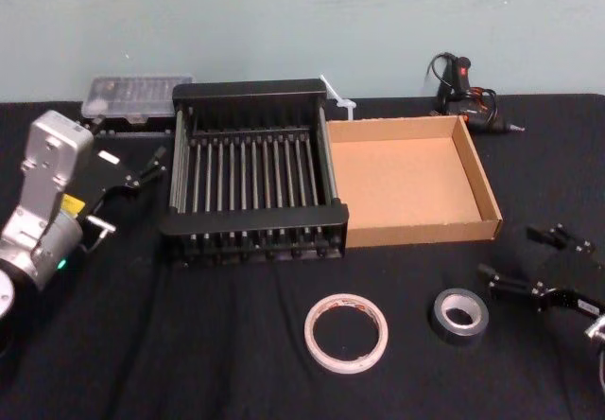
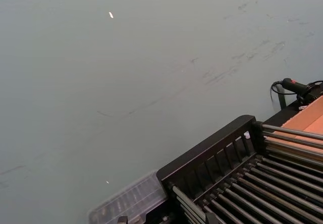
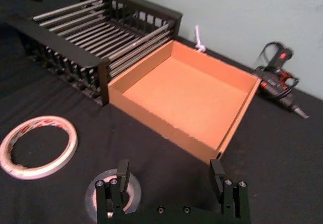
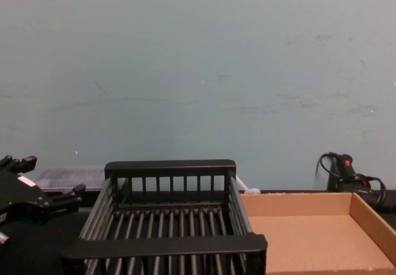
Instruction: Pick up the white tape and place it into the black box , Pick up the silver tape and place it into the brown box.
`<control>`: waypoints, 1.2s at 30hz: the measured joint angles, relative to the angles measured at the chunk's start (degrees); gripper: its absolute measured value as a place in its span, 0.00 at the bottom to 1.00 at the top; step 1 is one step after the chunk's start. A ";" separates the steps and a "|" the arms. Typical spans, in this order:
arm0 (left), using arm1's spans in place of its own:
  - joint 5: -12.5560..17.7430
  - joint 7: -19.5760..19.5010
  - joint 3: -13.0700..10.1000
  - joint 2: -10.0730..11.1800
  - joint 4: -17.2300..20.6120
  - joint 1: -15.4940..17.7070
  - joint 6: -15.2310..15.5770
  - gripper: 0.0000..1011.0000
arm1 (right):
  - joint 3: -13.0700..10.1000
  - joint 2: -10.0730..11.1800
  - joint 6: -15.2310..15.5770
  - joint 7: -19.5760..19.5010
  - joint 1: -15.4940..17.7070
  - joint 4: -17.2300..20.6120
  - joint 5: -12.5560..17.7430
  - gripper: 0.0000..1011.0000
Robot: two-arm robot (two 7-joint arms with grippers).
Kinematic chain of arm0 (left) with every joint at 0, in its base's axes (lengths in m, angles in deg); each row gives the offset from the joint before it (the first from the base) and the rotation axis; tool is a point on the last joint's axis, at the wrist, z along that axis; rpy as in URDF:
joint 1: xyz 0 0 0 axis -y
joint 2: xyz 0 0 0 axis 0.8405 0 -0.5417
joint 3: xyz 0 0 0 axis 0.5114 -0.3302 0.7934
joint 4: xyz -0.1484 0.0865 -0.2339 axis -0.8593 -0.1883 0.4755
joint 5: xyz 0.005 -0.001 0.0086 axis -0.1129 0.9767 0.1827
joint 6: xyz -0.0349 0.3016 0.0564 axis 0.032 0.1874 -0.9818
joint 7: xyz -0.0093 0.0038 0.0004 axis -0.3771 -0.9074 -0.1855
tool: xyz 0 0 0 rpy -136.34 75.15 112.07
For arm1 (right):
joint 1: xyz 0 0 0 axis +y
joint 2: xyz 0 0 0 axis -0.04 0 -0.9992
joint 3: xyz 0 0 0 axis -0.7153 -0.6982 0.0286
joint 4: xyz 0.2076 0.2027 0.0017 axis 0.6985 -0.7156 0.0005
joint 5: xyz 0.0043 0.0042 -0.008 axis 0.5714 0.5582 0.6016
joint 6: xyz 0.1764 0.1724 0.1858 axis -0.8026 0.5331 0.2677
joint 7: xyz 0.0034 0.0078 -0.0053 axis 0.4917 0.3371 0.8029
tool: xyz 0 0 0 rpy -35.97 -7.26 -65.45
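Observation:
The white tape [image 1: 346, 332] lies flat on the black cloth near the front, a thin wide ring with red print inside [image 3: 38, 146]. Just to its right sits the silver tape [image 1: 460, 314], a smaller thick grey roll. My right gripper [image 1: 508, 253] hovers open just right of that roll; in the right wrist view one finger [image 3: 122, 172] overlaps the roll's edge [image 3: 101, 199], with nothing between the fingers. The black box [image 1: 255, 219] and the brown box [image 1: 425, 234] stand side by side behind the tapes, both without contents. My left gripper [image 1: 137, 188] waits open left of the black box.
A glue gun with its cable [image 1: 468, 94] lies behind the brown box at the back right. A clear plastic case [image 1: 132, 96] sits behind the black box's left corner, and a white tie [image 1: 338, 98] lies between the boxes at the back.

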 joint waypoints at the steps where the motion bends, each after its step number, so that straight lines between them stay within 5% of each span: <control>1: 0.00 0.00 0.00 0.00 0.00 0.00 0.00 0.99 | 0.23 -0.17 0.70 0.42 -0.14 -0.04 0.00 0.99; 16: 0.00 0.00 0.00 0.00 0.00 0.00 0.00 0.99 | 3.24 -3.38 6.73 2.68 -3.70 -2.92 -2.12 0.99; 36: 0.00 0.00 0.00 0.00 0.00 0.00 0.00 0.99 | 4.03 -6.50 9.37 5.28 -6.21 -6.25 -5.15 0.99</control>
